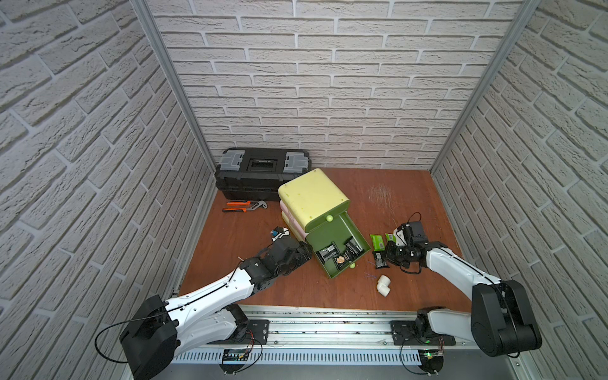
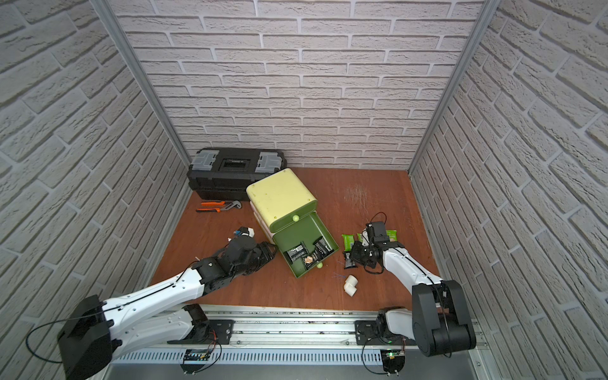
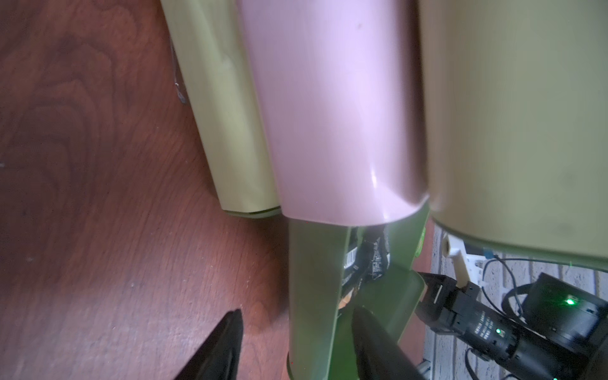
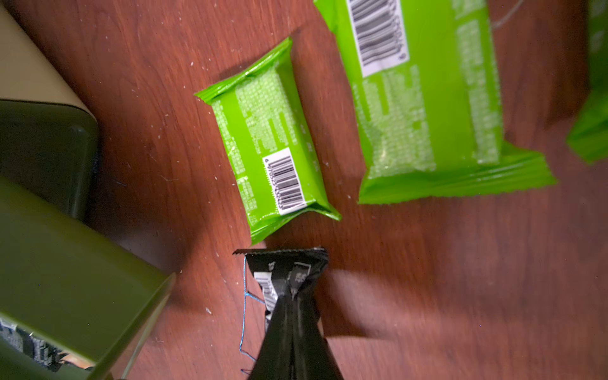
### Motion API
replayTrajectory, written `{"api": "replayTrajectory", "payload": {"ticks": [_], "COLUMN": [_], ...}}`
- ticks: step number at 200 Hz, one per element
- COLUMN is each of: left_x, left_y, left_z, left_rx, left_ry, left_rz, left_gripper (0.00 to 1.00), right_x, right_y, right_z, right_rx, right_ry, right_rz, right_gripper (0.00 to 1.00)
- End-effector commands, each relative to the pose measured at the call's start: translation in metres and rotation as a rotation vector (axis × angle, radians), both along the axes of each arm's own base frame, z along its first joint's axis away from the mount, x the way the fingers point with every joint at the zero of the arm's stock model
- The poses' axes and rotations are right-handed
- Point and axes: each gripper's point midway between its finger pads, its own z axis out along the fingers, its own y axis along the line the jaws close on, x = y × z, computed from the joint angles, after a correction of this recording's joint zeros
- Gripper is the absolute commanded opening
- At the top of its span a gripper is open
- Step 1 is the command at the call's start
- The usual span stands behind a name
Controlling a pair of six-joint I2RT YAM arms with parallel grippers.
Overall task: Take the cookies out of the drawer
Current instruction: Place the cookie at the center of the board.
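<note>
Tabletop (image 1: 296,289) — green drawer (image 1: 332,234) holds black cookies (image 1: 327,255).

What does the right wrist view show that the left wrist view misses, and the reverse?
Only right wrist: the right gripper pinching a black packet; green packets lying on the table.
Only left wrist: the left gripper, open, astride the drawer side wall; the pink tier above it.
Both: the drawer, black packets inside it, the table.
</note>
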Motion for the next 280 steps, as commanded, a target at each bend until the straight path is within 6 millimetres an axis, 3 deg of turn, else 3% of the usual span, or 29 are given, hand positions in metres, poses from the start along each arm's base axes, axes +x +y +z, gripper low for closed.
{"api": "replayTrajectory", "payload": {"ticks": [1, 53, 86, 104, 128, 152, 167, 186, 216, 258, 280], "left_x": [0.007, 0.008, 0.01, 0.01, 0.01, 0.009, 0.009, 0.009, 0.007, 0.001, -0.003], "left_y": [-0.006, -0.01, -0.013, -0.013, -0.011, -0.006, -0.003, 0.003, 0.015, 0.037, 0.045], "left_z": [0.014, 0.012, 0.013, 0.013, 0.013, 0.015, 0.016, 0.016, 0.016, 0.007, 0.003], "left_rx": [-0.025, -0.03, -0.038, -0.04, -0.041, -0.04, -0.037, -0.042, -0.034, -0.04, -0.045], "left_ry": [-0.037, -0.038, -0.045, -0.046, -0.05, -0.057, -0.063, -0.069, -0.077, -0.064, -0.059], "left_rz": [-0.008, -0.018, -0.025, -0.027, -0.019, -0.004, 0.008, 0.035, 0.078, 0.158, 0.179], "left_gripper": [0.61, 0.62, 0.6, 0.59, 0.59, 0.59, 0.59, 0.59, 0.59, 0.59, 0.59], "right_x": [0.0, -0.008, -0.008, -0.008, -0.01, -0.018, -0.034, -0.049, -0.047, -0.032, -0.026], "right_y": [-0.002, -0.014, -0.008, 0.012, 0.054, 0.104, 0.137, 0.163, 0.182, 0.209, 0.217], "right_z": [0.001, 0.025, 0.062, 0.086, 0.118, 0.152, 0.165, 0.164, 0.147, 0.129, 0.11], "right_rx": [-0.017, -0.096, -0.18, -0.243, -0.32, -0.389, -0.422, -0.469, -0.523, -0.566, -0.621], "right_ry": [-0.019, -0.04, -0.123, -0.215, -0.406, -0.653, -0.805, -0.927, -0.913, -0.889, -0.839], "right_rz": [-0.001, 0.008, 0.095, 0.22, 0.486, 0.85, 1.144, 1.462, 1.806, 2.066, 2.177], "right_gripper": [0.18, 0.42, 0.48, 0.5, 0.5, 0.5, 0.5, 0.55, 0.6, 0.6, 0.61]}}
